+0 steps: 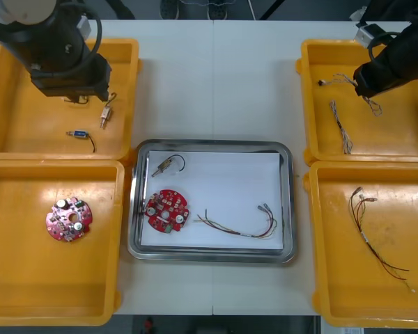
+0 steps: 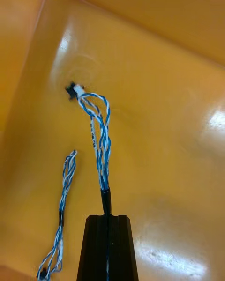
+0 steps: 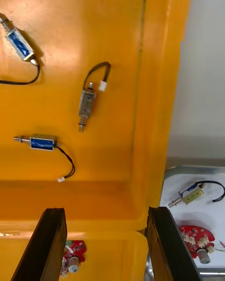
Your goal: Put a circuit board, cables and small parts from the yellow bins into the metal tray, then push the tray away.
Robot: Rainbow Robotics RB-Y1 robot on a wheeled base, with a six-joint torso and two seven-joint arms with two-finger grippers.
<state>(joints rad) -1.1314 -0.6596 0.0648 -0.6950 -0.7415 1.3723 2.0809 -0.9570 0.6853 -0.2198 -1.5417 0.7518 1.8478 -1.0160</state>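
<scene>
My right gripper (image 2: 108,218) is shut on the black sleeve end of a twisted blue and white cable (image 2: 98,136) in the far right yellow bin (image 1: 397,142). The cable's white plug rests on the bin floor. A second twisted cable (image 2: 63,201) lies beside it. My left gripper (image 3: 105,215) hangs open over the far left yellow bin (image 1: 28,132), above three small metal parts (image 3: 88,102). In the metal tray (image 1: 212,254) lie a red circuit board (image 1: 166,211), a small metal part (image 1: 166,165) and a red and yellow cable (image 1: 240,224).
Another red circuit board (image 1: 69,219) lies in the near left bin (image 1: 28,292). A thin cable with dark wires (image 1: 376,236) lies in the near right bin (image 1: 404,306). Bare table lies beyond the tray, between the far bins.
</scene>
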